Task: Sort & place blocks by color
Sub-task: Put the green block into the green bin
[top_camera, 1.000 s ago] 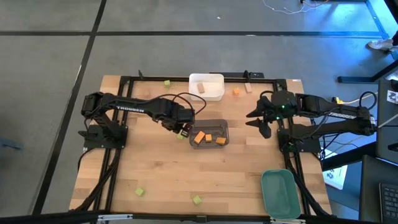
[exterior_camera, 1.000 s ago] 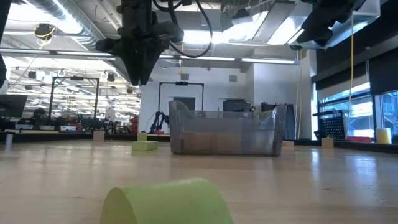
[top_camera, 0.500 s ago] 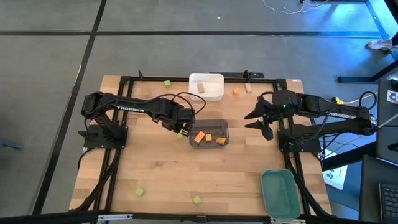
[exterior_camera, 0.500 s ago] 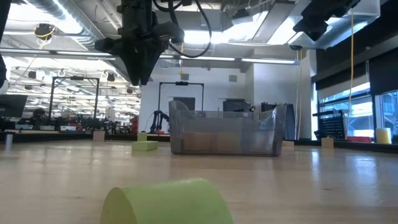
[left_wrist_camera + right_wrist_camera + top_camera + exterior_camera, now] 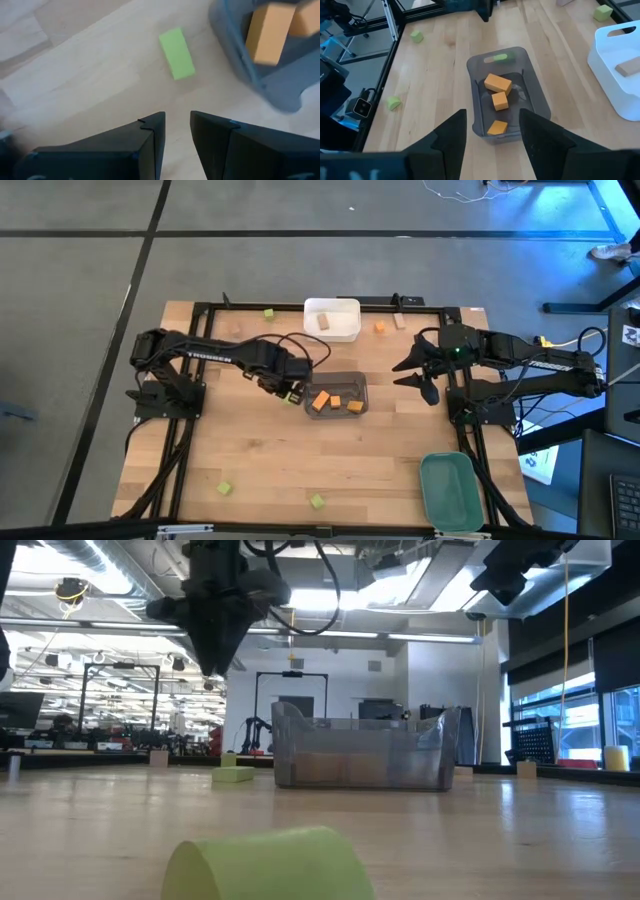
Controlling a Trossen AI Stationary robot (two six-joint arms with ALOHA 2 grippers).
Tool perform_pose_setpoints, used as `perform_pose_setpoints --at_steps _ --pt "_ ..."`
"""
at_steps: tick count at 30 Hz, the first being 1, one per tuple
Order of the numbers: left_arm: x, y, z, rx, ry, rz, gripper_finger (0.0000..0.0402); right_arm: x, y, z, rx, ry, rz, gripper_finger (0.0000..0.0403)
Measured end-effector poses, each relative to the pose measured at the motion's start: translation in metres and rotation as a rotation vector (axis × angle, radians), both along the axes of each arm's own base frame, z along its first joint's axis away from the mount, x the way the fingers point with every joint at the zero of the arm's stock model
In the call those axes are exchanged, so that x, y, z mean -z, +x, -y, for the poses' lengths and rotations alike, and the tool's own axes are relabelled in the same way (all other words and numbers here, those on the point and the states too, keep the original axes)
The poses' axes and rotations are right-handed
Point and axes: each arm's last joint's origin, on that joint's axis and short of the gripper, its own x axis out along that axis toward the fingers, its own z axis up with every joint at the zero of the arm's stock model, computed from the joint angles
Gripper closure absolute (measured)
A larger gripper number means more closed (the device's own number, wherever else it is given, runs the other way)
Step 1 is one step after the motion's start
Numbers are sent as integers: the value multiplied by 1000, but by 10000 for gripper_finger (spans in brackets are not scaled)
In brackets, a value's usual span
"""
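My left gripper (image 5: 289,388) (image 5: 177,131) points down, hanging above the table (image 5: 210,665) just left of the dark grey bin (image 5: 337,393). Its fingers stand a little apart with nothing between them. A light green block (image 5: 176,53) (image 5: 291,398) lies flat on the wood beneath it, beside the bin's left wall. Three orange blocks (image 5: 498,82) lie in the grey bin. A tan block (image 5: 324,321) lies in the white bin (image 5: 345,330). My right gripper (image 5: 420,375) (image 5: 495,145) hangs open, high at the right and slanting down toward the bin.
The green bin (image 5: 449,490) sits at the near right corner. Loose green blocks lie at the far edge (image 5: 268,313) and near the front edge (image 5: 225,488) (image 5: 317,501). An orange block (image 5: 380,327) and a tan block (image 5: 399,321) lie right of the white bin.
My right gripper has tilted up a little, still open. No block has moved.
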Motion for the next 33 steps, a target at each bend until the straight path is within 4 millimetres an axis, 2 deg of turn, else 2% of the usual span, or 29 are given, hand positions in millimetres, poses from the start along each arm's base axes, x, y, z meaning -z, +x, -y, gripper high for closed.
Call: perform_pose_setpoints --at_steps 6,15,22,26,30,33 --pt "0 -4 26 31 35 -21 319 0 0 0 0 0 -1 222" --pt "1 -6 29 44 -8 -42 319 0 0 0 0 0 -1 222" --pt "1 -9 42 -8 -58 -55 315 0 0 0 -1 0 -1 222" --pt "1 -12 49 2 -65 -77 281 0 0 0 0 0 -2 222" --pt "1 -17 62 54 -82 -110 221 0 0 0 -1 -1 -1 222" --pt "2 -23 73 182 -66 -149 176 0 0 0 -1 -1 -1 222"
